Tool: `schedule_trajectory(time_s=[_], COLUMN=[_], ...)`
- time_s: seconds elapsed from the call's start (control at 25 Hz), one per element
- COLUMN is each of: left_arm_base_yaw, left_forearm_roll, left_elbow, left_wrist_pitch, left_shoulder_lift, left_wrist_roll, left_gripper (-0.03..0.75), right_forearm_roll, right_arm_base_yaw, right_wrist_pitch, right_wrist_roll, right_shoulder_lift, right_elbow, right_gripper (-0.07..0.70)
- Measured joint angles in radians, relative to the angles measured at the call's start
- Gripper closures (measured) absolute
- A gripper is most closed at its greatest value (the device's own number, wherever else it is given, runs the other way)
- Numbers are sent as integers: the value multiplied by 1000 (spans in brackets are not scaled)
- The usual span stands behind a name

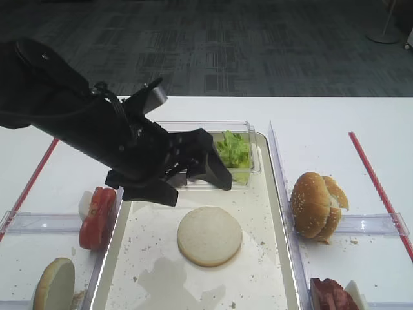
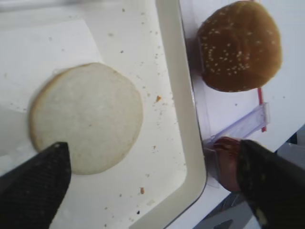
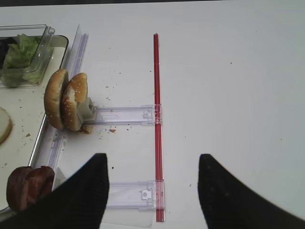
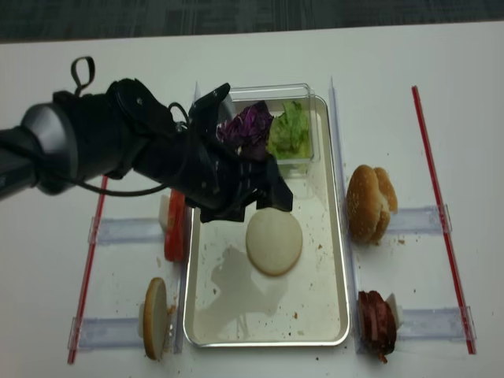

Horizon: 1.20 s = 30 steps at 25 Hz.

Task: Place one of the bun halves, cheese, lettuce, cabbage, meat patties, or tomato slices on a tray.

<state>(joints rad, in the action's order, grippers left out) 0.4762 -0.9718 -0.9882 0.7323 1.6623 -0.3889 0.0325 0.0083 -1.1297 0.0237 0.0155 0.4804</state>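
White worktop fills every view, with dark carpet behind it in the first high view. On it sits the tray, crumb-speckled, and a flat bun half lies cut face up on the tray floor near its middle, touching nothing else. The left hand hangs just above and behind the bun, its black fingers spread wide and holding nothing; its wrist view shows the bun to the left, with one blurred fingertip overlapping its lower edge and the other far off to the right. A clear tub at the tray's far end holds the lettuce and the cabbage; the first high view hides the cabbage behind the arm, and only the realsense view shows it clearly. The tomato slices stand on edge left of the tray, partly screened by the arm in the realsense view. A second bun half stands on edge at the lower left, cut off in the first high view. Right of the tray stand two sesame buns and the meat patties, the latter cropped in the first high view. The right hand shows only in its own wrist view, fingers apart over bare worktop, gripping nothing. Red strips and clear plastic holders mark the sides. No writing is legible anywhere.
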Motion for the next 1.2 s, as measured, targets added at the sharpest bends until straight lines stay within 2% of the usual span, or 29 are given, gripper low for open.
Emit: schedule_trajectory(time_s=[0.6,0.92,1.2], left_arm_base_yaw=[0,-17,-108], left_forearm_roll=[141,520,772], left_elbow=[0,0,0], left_wrist_pitch=[58,107,232], left_shoulder_lift=[-235,-237,-237], left_wrist_roll=[155,400,495], left_gripper=[67,67,67], right_forearm_roll=[0,0,0], right_arm_base_yaw=[0,0,0], right_wrist_pitch=[0,0,0], right_wrist_roll=[0,0,0], right_shoulder_lift=[0,0,0], right_elbow=[0,0,0], right_gripper=[186,186,186])
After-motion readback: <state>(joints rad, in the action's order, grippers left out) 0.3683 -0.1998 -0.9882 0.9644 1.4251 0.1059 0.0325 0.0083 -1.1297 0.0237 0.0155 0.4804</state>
